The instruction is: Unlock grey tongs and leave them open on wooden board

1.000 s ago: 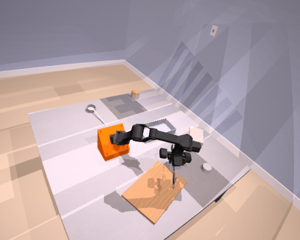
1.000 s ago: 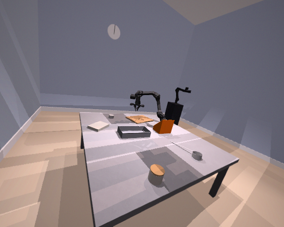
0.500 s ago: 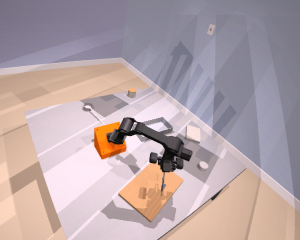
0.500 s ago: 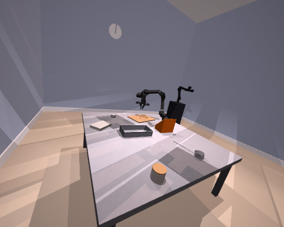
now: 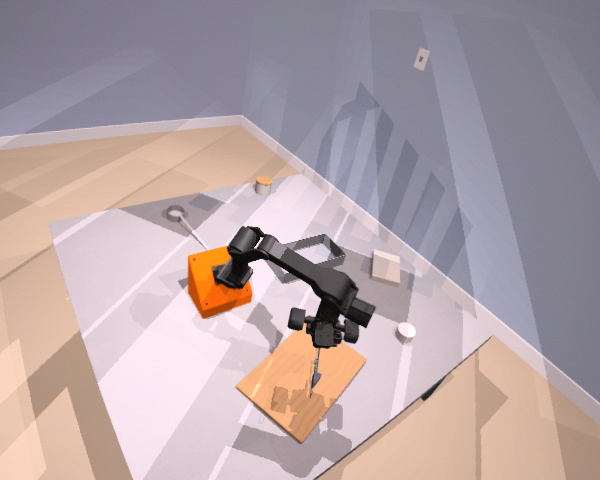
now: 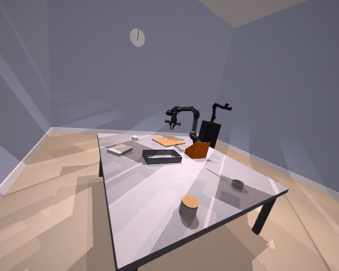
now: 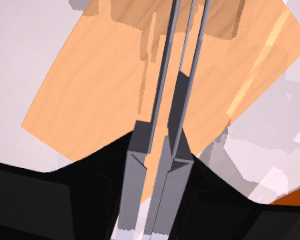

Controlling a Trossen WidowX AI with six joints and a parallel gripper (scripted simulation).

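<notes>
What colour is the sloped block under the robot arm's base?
Bright orange, clearest in the top view.

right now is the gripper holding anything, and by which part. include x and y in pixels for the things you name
The black parallel-jaw gripper (image 5: 318,351) (image 6: 172,127) (image 7: 152,140) holds the slender grey tongs (image 5: 316,379) (image 7: 178,105) by their arms; whether near the hinge or tips, I cannot tell.

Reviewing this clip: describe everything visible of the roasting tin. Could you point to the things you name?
The dark grey rectangular roasting tin (image 5: 325,238) (image 6: 161,160) stands upright on the pale table (image 5: 129,387) (image 6: 152,186). It is open-topped with low, straight, thin walls, metal by its look. Nothing is seen lying in it. The black arm (image 5: 300,266) (image 6: 185,108) hides part of it from above, without touching it.
</notes>
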